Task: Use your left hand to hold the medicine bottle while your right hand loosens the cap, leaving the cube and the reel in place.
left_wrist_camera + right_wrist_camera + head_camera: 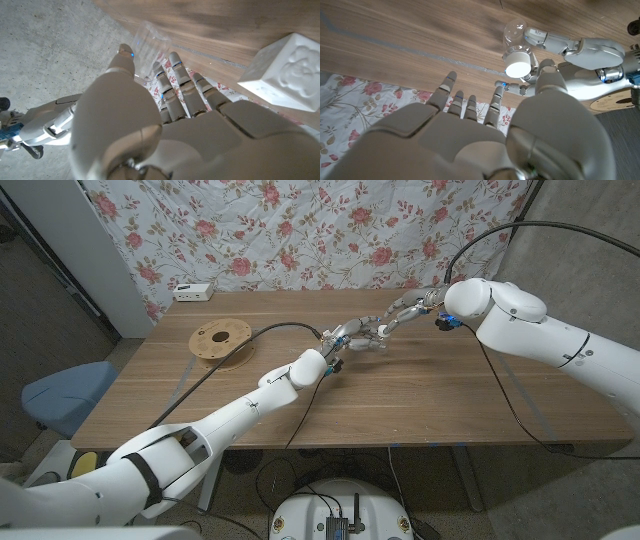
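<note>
Medicine bottle (516,47) lies near mid-bench, gripped by the left hand (555,45) — holding looks done. Its white cap (517,66) is still on; the right hand (465,130) hovers just short, fingers spread, empty — loosening remains. Cube (282,72) and reel (221,340) sit undisturbed.

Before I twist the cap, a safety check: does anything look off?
Nothing spilled or broken. The medicine bottle sits tilted in the left hand, white cap on, facing the open right hand. The cube rests on the table.
</note>
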Tool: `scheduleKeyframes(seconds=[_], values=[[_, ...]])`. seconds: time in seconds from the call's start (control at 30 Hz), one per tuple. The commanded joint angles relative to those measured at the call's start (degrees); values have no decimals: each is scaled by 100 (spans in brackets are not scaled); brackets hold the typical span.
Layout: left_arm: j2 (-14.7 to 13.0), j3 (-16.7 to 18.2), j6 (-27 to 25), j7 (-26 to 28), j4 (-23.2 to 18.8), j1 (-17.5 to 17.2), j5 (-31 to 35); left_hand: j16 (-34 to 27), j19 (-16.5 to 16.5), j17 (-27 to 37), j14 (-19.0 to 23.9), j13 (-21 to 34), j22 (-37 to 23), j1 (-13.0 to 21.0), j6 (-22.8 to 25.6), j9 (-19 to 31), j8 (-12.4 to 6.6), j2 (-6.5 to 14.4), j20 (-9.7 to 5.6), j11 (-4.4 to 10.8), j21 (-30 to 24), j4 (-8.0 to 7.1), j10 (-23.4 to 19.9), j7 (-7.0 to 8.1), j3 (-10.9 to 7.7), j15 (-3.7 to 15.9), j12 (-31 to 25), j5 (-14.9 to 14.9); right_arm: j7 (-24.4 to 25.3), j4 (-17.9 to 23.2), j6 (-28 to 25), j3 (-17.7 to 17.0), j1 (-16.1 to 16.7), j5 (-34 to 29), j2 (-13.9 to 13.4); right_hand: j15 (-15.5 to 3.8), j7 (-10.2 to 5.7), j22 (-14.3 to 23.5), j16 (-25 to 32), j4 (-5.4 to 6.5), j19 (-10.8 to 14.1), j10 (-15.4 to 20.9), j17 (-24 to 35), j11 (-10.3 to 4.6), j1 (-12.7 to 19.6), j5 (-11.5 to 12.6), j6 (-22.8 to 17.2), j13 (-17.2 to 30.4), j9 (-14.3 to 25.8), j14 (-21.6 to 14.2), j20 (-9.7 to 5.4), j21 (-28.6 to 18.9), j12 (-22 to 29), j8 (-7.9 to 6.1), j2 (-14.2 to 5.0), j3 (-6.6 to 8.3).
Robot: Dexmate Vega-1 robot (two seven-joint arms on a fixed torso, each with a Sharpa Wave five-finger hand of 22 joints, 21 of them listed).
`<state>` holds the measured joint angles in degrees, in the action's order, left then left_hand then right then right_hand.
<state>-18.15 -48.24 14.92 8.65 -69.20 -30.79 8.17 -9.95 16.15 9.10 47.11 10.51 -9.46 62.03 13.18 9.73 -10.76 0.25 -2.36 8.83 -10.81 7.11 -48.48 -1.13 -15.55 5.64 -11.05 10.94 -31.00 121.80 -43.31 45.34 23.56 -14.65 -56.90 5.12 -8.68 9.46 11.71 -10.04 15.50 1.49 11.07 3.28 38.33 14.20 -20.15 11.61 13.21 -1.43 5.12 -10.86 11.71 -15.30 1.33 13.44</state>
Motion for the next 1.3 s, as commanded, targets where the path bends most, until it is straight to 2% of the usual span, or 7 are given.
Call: scheduleKeyframes(seconds=[0.03,0.3,0.93,1.3], values=[[64,-28,121,-26,260,129,9,5,52,14,61,11,-14,-12,36,29,10,43,-687,8,8,22,-86,37,-48,637,-16,-21,-98,-164,109,68,-21,-471,159,7,8,34,46,10,70,85,14,39,85,-16,-129,15,41,-51,-21,-54,36,-85,16,72],[86,-36,163,-25,326,158,12,2,53,15,74,11,-14,-23,41,29,10,50,-692,13,8,25,-96,41,-63,637,-17,-21,-65,-192,102,66,21,-572,210,-7,22,35,60,15,133,157,17,0,177,-25,-292,20,74,-119,-67,-64,54,-172,21,126],[72,-38,122,-20,255,125,22,1,51,15,102,11,-13,-55,29,28,16,60,-686,17,8,29,-104,60,-95,631,-13,-25,99,-203,46,72,185,-755,289,-74,22,40,103,38,303,372,34,59,335,-64,-733,30,161,-318,-150,-90,93,-419,51,233],[75,-45,184,-26,282,130,26,6,50,11,107,11,-13,-68,35,28,14,54,-687,13,9,37,-102,89,-110,630,-9,-26,201,-188,-49,81,253,-860,331,-107,74,42,127,46,406,519,48,75,418,-97,-987,33,210,-432,-201,-103,118,-567,56,298]])
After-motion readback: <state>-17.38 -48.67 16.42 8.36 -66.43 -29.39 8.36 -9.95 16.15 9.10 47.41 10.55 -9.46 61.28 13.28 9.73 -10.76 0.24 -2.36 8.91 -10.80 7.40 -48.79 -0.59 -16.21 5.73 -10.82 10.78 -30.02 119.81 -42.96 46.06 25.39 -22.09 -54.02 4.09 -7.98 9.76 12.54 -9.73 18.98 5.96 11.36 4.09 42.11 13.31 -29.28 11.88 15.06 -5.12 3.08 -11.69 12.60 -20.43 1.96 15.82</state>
